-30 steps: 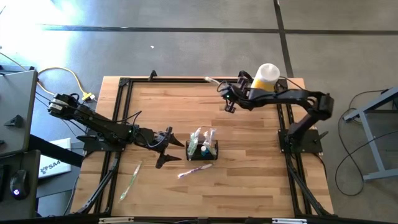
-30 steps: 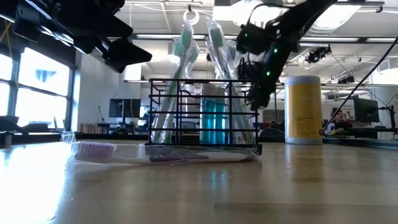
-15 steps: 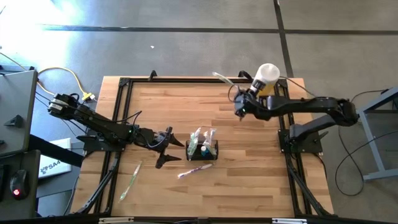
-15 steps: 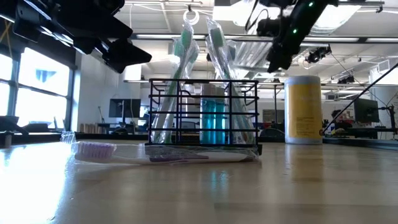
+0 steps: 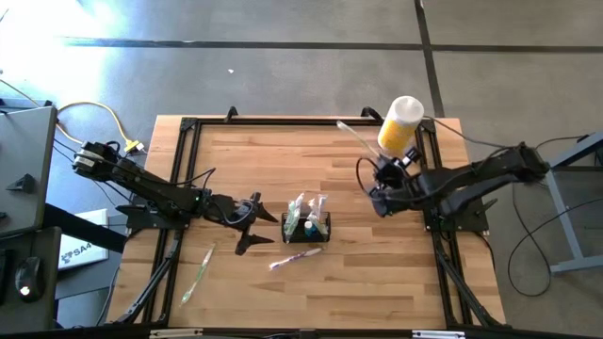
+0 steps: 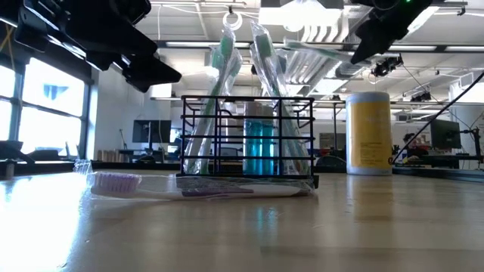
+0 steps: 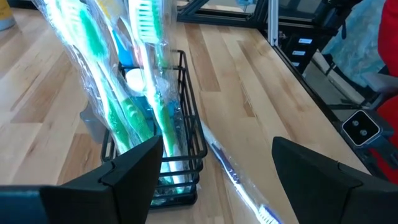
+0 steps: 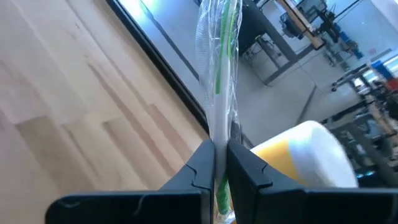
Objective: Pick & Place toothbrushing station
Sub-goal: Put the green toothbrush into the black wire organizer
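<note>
Right wrist view shows right gripper (image 8: 217,163) pinching wrapped toothbrush (image 8: 219,81).

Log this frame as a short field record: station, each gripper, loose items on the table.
station: black wire organiser box near the table's middle, holding wrapped green toothbrushes and a blue tube
left gripper: open, just left of the box, holding nothing
right gripper: shut on a clear-wrapped green toothbrush, off to the right of the box
loose items: wrapped purple toothbrush in front of the box; wrapped green toothbrush at front left
other: yellow cylindrical bottle with white cap at back right
</note>
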### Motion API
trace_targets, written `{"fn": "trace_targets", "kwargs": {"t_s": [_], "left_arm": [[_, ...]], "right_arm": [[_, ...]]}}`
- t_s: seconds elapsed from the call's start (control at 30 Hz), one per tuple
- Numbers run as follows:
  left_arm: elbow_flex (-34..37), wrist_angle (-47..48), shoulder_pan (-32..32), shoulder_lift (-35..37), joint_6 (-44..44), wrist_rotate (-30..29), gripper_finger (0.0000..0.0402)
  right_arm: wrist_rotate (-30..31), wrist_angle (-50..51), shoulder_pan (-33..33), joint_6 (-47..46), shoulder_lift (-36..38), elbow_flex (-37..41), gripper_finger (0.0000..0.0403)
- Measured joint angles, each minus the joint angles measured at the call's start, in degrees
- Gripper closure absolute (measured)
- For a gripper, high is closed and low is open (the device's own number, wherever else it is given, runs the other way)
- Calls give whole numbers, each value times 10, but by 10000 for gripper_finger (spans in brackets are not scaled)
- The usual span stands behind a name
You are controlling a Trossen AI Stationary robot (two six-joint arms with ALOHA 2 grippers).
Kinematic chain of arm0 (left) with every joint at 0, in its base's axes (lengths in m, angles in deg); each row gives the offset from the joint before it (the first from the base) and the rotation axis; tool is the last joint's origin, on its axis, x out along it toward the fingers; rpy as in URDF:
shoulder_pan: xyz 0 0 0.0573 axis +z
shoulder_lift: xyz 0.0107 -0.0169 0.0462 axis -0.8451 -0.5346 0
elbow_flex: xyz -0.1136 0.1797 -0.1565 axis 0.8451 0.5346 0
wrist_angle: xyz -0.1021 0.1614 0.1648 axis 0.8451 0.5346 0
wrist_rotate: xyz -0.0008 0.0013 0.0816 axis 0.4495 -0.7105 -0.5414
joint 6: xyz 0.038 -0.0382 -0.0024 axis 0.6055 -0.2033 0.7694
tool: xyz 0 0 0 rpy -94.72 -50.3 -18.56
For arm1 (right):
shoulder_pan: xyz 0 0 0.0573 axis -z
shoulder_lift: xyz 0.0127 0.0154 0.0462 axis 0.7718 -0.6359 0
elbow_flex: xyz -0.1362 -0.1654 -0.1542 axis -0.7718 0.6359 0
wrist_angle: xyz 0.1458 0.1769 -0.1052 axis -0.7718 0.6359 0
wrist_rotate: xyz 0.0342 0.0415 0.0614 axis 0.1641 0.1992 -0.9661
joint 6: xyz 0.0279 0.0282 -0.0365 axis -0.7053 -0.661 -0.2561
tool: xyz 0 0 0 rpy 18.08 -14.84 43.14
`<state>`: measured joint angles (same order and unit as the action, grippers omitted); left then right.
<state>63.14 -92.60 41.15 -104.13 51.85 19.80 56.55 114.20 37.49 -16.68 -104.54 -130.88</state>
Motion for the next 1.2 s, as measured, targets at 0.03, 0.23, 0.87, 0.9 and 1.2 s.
{"fn": "trace_targets", "kwargs": {"t_s": [0.03, 0.23, 0.87, 0.9, 1.2], "left_arm": [[0, 0, 0, 0, 0, 0, 105], [0, 6, 0, 0, 0, 0, 105], [0, 5, 0, 0, 0, 1, 105], [0, 5, 0, 0, 0, 1, 105], [0, 5, 0, 0, 0, 1, 105]], "right_arm": [[2, 13, -14, -24, 0, 0, 388], [13, 87, -106, -173, -1, 1, 388], [136, 25, -362, -390, -1, 77, 388], [148, 21, -371, -390, -1, 75, 388], [215, -58, -431, -327, -1, 76, 388]]}}
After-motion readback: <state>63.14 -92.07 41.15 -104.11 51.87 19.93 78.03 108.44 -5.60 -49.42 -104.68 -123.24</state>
